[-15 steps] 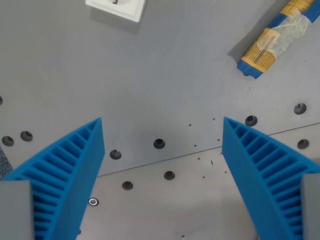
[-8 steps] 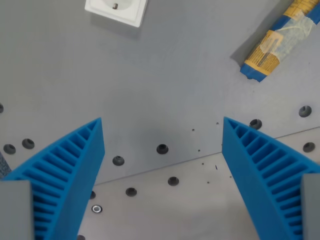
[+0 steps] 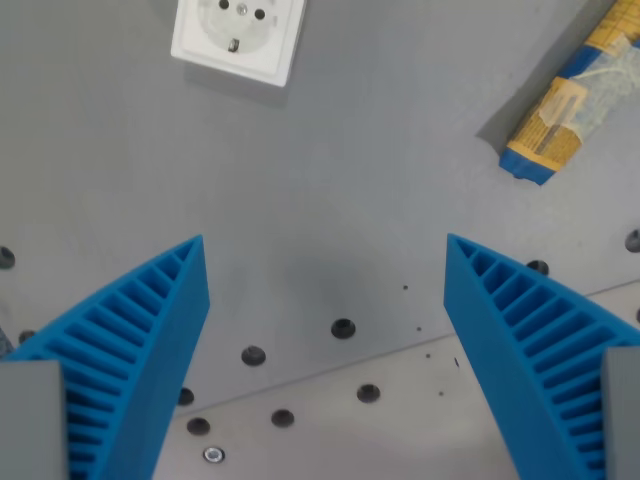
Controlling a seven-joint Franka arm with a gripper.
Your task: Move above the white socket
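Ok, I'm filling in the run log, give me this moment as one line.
phase: approach | gripper: open, empty | white socket: top of wrist view, left of centre, not under gripper | blue-yellow packet: upper right | surface: grey table

A lab or workshop: the grey metal bench (image 3: 330,190) is drilled with rows of mounting holes (image 3: 343,328), and a loose white socket (image 3: 238,38) lies on it at the top of the wrist view, left of centre.

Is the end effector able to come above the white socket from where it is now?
Probably yes. The white socket lies at the top of the wrist view, and only bare grey table separates it from the open end effector. The wrapped blue package lies off to the right.
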